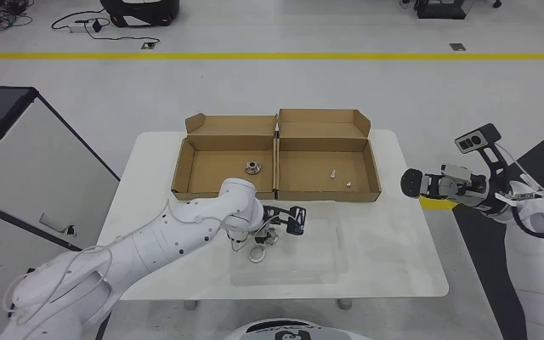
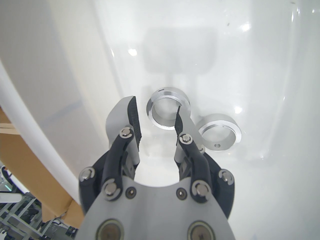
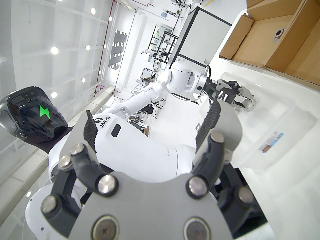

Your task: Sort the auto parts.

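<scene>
Two shiny metal rings lie on the floor of a clear plastic tray (image 1: 314, 255). My left gripper (image 2: 155, 104) hangs open just above the nearer ring (image 2: 160, 123); one finger (image 2: 133, 118) is outside its rim and the other finger (image 2: 180, 126) crosses over it. The second ring (image 2: 220, 132), with a small side hole, lies beside it. In the top view the left gripper (image 1: 265, 236) is over the tray's left part, with a ring (image 1: 256, 253) below it. My right gripper (image 3: 150, 123) is open and holds nothing, off the table's right edge (image 1: 410, 182).
Two open cardboard boxes stand side by side behind the tray. The left box (image 1: 204, 174) holds a metal flange (image 1: 252, 167); the right box (image 1: 306, 174) holds two small bolts (image 1: 340, 178). The white table (image 1: 391, 255) has bare room to the right of the tray.
</scene>
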